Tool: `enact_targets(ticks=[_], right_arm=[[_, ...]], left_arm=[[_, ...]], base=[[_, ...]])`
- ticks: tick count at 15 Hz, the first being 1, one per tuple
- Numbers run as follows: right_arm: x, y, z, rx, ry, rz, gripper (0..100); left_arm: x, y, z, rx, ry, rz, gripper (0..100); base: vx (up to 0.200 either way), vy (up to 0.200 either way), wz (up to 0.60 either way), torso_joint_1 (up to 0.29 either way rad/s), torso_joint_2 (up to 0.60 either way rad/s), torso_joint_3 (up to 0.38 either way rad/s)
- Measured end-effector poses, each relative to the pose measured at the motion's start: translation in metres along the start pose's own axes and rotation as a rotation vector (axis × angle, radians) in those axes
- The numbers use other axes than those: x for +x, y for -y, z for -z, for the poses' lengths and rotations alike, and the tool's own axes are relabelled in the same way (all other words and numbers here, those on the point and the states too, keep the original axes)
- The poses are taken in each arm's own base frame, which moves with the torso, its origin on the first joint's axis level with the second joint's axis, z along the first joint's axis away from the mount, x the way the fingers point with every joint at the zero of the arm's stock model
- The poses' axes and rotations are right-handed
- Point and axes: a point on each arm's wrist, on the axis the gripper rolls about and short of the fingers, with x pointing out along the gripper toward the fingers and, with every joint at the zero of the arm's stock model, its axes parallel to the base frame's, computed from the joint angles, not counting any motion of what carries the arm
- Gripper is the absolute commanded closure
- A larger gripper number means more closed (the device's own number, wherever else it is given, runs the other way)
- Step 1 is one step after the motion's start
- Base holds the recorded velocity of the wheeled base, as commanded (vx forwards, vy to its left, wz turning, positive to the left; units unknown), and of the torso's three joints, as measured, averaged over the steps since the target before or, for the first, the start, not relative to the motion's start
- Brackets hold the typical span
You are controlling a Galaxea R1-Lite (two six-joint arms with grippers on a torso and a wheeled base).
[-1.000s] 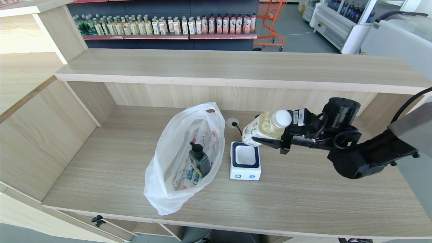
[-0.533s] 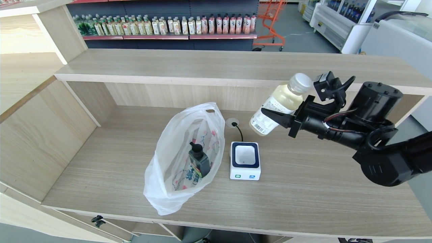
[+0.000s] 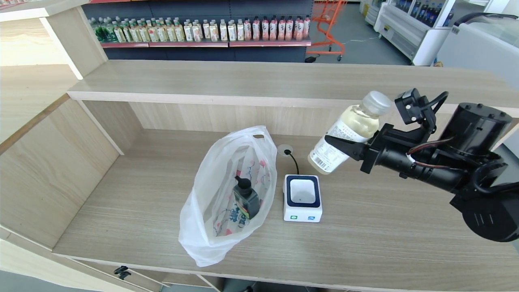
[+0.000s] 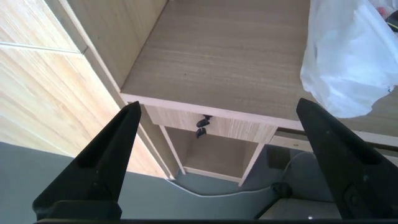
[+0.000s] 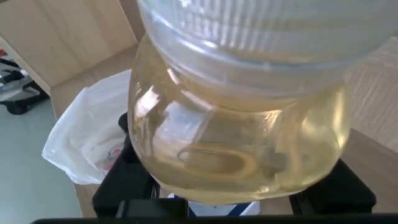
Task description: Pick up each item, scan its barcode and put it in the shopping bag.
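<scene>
My right gripper [image 3: 342, 144] is shut on a clear bottle of pale yellow drink [image 3: 350, 129] with a white cap. The bottle hangs tilted, cap up and to the right, with its barcode end low, above and slightly right of the white scanner [image 3: 302, 197]. In the right wrist view the bottle [image 5: 242, 118] is close up between the gripper's dark fingers [image 5: 115, 193]. The white plastic shopping bag [image 3: 221, 198] lies open left of the scanner, with a dark bottle [image 3: 246, 198] inside. My left gripper [image 4: 217, 109] is open out past the counter's front edge, holding nothing.
The scanner's black cable [image 3: 292, 160] runs to a grommet at the back of the counter. A raised wooden ledge [image 3: 259, 81] and side wall [image 3: 48, 162] bound the counter. Bare counter [image 3: 385, 227] lies right of the scanner. The bag's corner [image 4: 354, 56] overhangs near the front edge.
My right gripper lifted the bottle from just over the scanner and tilted it cap-up, barcode end down. The head camera shifted slightly. The bag and scanner stayed put.
</scene>
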Motion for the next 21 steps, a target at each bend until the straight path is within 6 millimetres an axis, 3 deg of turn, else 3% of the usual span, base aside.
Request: enact_targets(ticks=[2, 6, 13, 21], right_arm=[[-0.001, -0.001, -0.002, 0.022, -0.008, 0.042, 100], [0.006, 0.005, 0.002, 0.054, -0.037, 0.108, 100], [0.019, 0.014, 0.037, 0.145, -0.144, 0.166, 100], [0.091, 0.004, 0.068, 0.133, -0.138, 0.198, 100]], left_arm=[[0.0, 0.0, 0.0, -0.001, 0.0, 0.0, 0], [0.0, 0.0, 0.0, 0.0, 0.0, 0.0, 0], [0.0, 0.0, 0.0, 0.0, 0.0, -0.001, 0], [0.0, 0.0, 0.0, 0.0, 0.0, 0.0, 0]], base=[[0.0, 0.2, 0.0, 0.002, 0.0, 0.005], [0.0, 0.0, 0.0, 0.0, 0.0, 0.0], [0.0, 0.0, 0.0, 0.0, 0.0, 0.0], [0.0, 0.0, 0.0, 0.0, 0.0, 0.0]])
